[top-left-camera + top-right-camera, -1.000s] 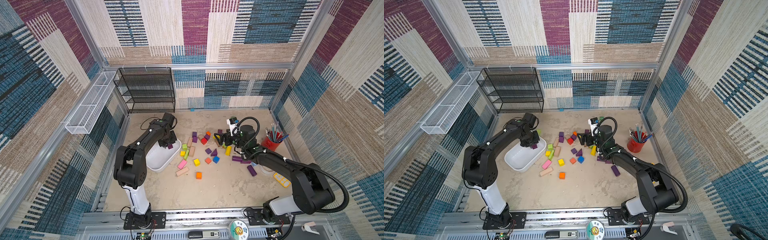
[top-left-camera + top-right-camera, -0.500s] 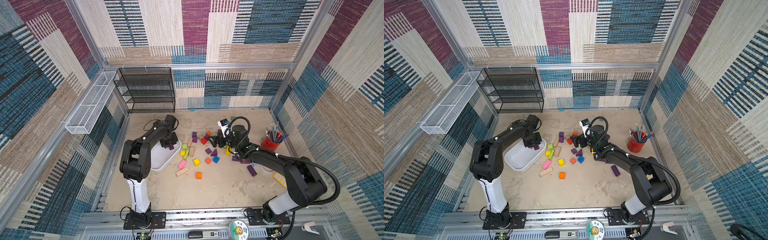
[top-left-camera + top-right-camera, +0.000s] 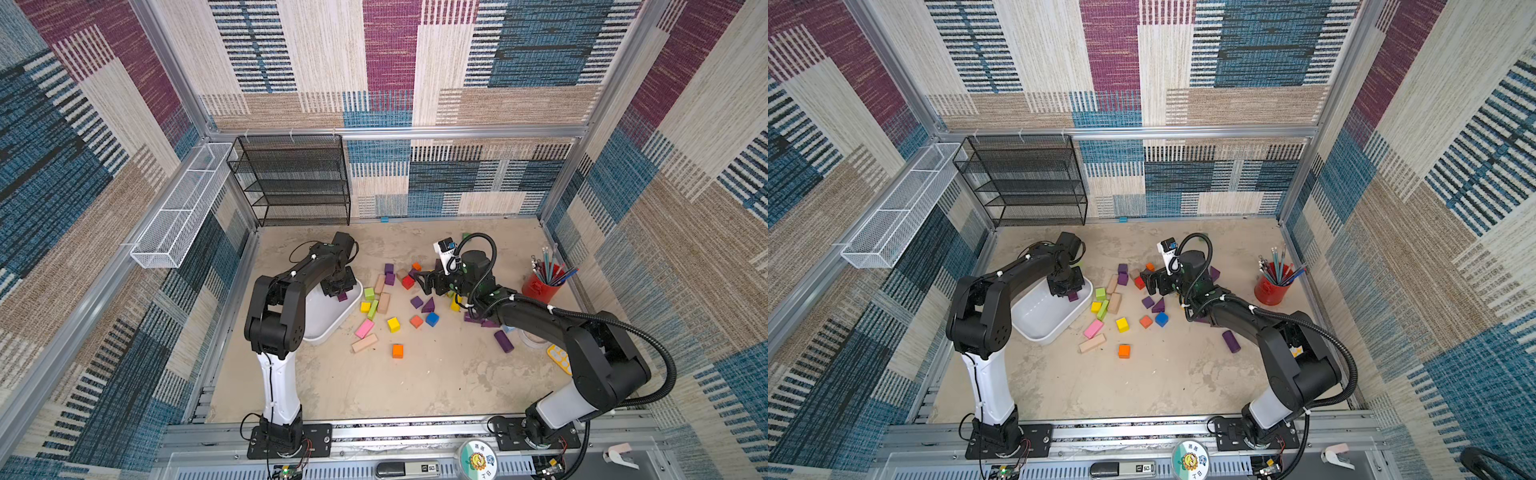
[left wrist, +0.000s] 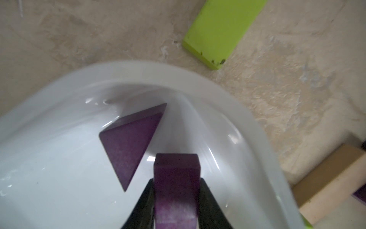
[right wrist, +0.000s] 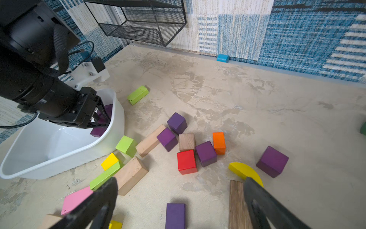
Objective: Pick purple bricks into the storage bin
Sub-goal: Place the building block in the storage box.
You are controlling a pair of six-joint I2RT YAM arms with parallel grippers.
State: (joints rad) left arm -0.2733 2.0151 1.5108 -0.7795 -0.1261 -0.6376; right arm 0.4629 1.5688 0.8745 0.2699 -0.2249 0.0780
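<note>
My left gripper point(image 4: 176, 182) is shut on a purple oblong brick point(image 4: 176, 174), held low over the far end of the white storage bin point(image 3: 332, 332). A purple wedge point(image 4: 130, 142) lies inside the bin point(image 4: 257, 126). In both top views the left gripper point(image 3: 338, 291) point(image 3: 1068, 291) hangs over that end. My right gripper point(image 5: 179, 182) point(image 3: 426, 282) is open above the scattered blocks, with a purple oblong point(image 5: 175, 215) on the floor between its fingers. Purple cubes point(image 5: 176, 123) point(image 5: 167, 138) point(image 5: 206, 153) point(image 5: 272, 161) lie ahead of it. A purple cylinder point(image 3: 503, 341) lies apart, nearer the right arm's base.
Red point(image 5: 186, 161), orange, yellow, green, natural-wood, pink point(image 3: 364, 328) and blue point(image 3: 432, 319) blocks are mixed among the purple ones. A red pencil cup point(image 3: 540, 286) stands at the right. A black mesh rack point(image 3: 291, 178) is at the back and a white wire basket point(image 3: 178, 208) on the left wall.
The right arm has swung left, bringing its open gripper over the middle of the blocks. The left arm's elbow has shifted while its gripper stays over the bin with the brick.
</note>
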